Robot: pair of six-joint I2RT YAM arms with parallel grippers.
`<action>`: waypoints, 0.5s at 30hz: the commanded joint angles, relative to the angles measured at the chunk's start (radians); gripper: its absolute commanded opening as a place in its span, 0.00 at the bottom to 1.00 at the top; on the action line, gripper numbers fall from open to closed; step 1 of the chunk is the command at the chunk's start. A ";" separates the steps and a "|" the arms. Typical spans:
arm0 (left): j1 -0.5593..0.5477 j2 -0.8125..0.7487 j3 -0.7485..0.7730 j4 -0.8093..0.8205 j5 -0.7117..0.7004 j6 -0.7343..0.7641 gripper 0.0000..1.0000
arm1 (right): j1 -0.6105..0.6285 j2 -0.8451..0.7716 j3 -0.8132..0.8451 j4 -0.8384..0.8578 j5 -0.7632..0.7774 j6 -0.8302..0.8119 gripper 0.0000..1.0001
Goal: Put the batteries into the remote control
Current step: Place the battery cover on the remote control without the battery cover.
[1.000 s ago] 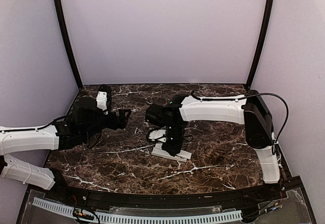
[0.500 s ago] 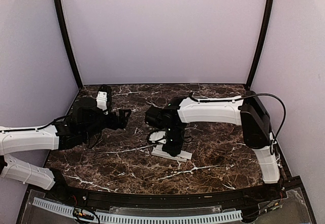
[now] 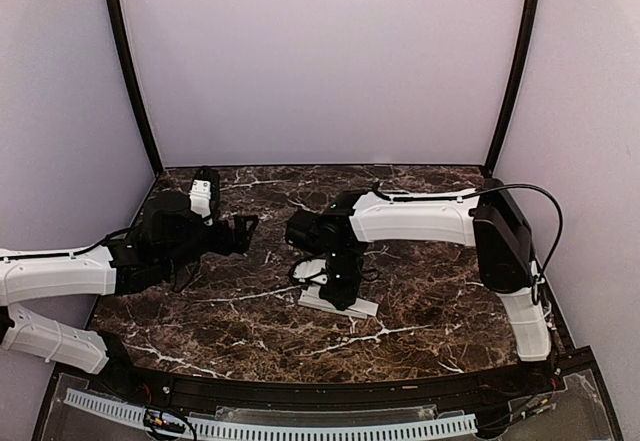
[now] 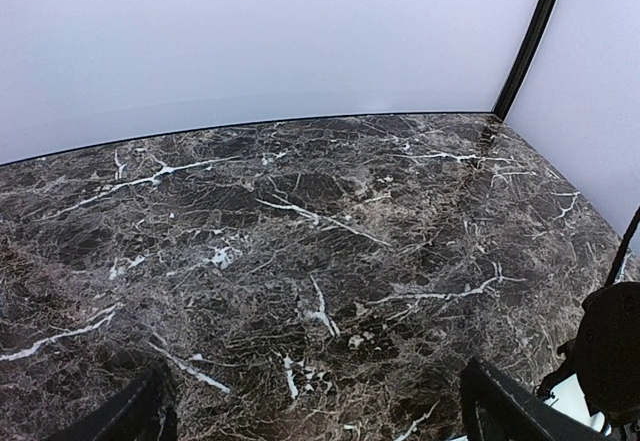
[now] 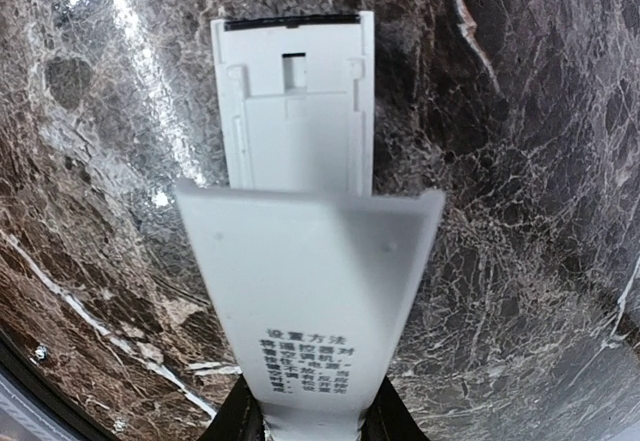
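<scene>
While the right arm stretches in from the right edge of the desk [image 3: 430, 291] to its middle, the right gripper [image 3: 339, 283] points straight down over the remote control [image 3: 364, 306]. The remote control is a white bar lying flat on the dark marble, a little nearer the front edge than the back.

Seen from the right wrist camera, the right gripper [image 5: 312, 419] is clenched on a flat white cover [image 5: 312, 281] printed with small black characters. Its dark fingers [image 5: 240, 423] pinch the cover's narrow end. The cover spreads wide across that view and hides the nearer part of the remote control [image 5: 298, 101]. The part that shows lies back side up, with a shallow recess and a thin dark line along its far end. Whether the cover touches the remote control cannot be told.

The left gripper [image 3: 243, 229] hangs above the desk's left half, well apart from the remote control, aimed towards the middle. From the left wrist camera its two fingers [image 4: 140, 416] stand wide apart, released, with the desk surface [image 4: 300, 211] showing between them.
</scene>
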 commanded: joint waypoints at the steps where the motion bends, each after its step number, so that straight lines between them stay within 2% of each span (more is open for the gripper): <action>1: 0.005 -0.002 0.016 -0.002 0.008 0.001 0.98 | 0.008 -0.017 0.007 -0.016 -0.014 -0.007 0.19; 7: 0.004 -0.003 0.018 -0.002 0.010 0.003 0.98 | 0.007 0.003 -0.005 -0.008 0.031 -0.009 0.20; 15: 0.005 -0.002 0.019 -0.001 0.018 0.003 0.98 | 0.007 0.025 0.011 -0.013 0.010 -0.010 0.22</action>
